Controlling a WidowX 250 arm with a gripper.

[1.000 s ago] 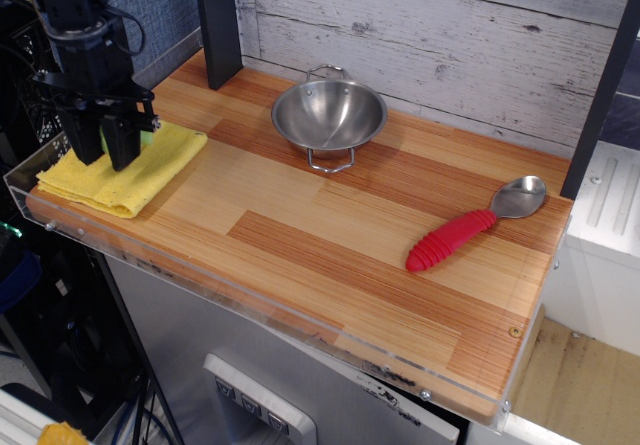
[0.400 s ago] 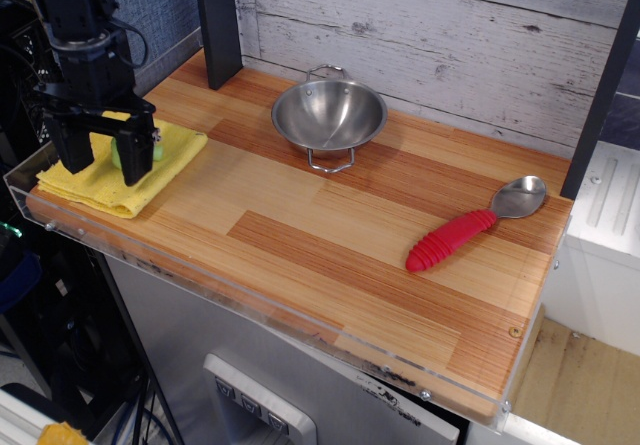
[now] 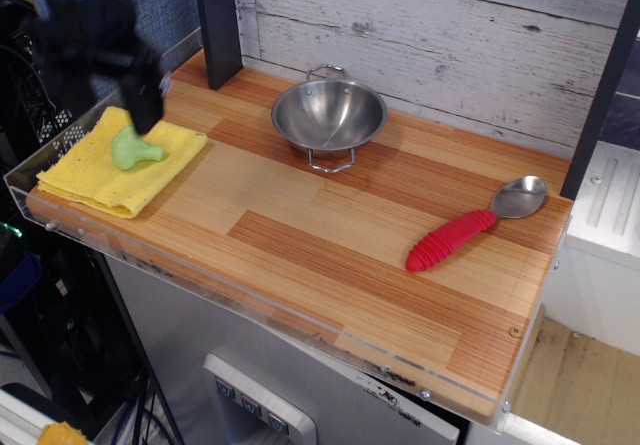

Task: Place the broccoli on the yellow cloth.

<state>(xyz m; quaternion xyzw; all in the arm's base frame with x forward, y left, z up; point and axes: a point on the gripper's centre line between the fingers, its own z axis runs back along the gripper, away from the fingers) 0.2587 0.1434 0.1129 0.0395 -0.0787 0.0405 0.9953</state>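
The light-green broccoli [image 3: 133, 150] lies on its side on the bright yellow cloth [image 3: 90, 177] at the left end of the wooden table. My gripper [image 3: 105, 85] is above and just behind the broccoli, blurred by motion. Its jaws stand apart and hold nothing, and it does not touch the broccoli. One dark finger [image 3: 146, 100] shows above the right part of the cloth.
A steel bowl [image 3: 330, 115] with wire handles stands at the back middle. A spoon with a red handle [image 3: 470, 230] lies at the right. A dark post [image 3: 218, 20] rises at the back left. A clear plastic rim [image 3: 250, 300] edges the table's front.
The gripper opened, let go of the broccoli on the cloth, then rose up and back. The broccoli now lies free on the cloth.
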